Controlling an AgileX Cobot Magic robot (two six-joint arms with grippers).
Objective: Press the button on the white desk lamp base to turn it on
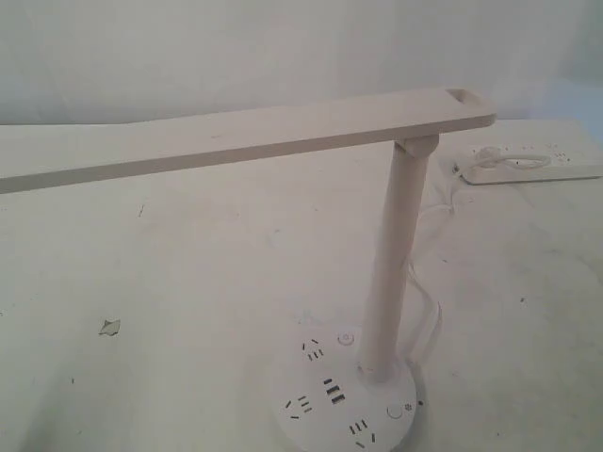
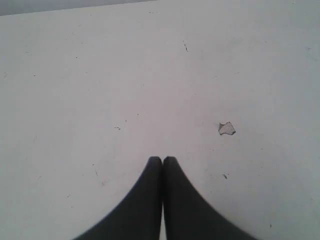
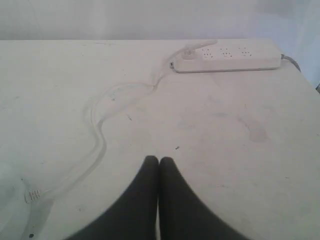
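- Exterior: the lamp (image 1: 400, 235) stands on the bench (image 1: 188, 282). Its round base (image 1: 369, 403) sits at the view's bottom edge, with the button (image 1: 394, 411) on the base's right part, near the post.
- Left wrist: left end effector (image 2: 162, 159) closed tip to tip, holding nothing, over bare bench.
- Right wrist: right end effector (image 3: 158, 159) likewise closed and empty, with a power strip (image 3: 227, 57) well beyond it.

Lamp base (image 1: 369, 407) on table (image 1: 188, 282), front right; power strip (image 1: 532, 167) behind it

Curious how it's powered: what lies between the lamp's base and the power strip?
A thin white cord snakes from the lamp base to the power strip; clearest in the right wrist view.
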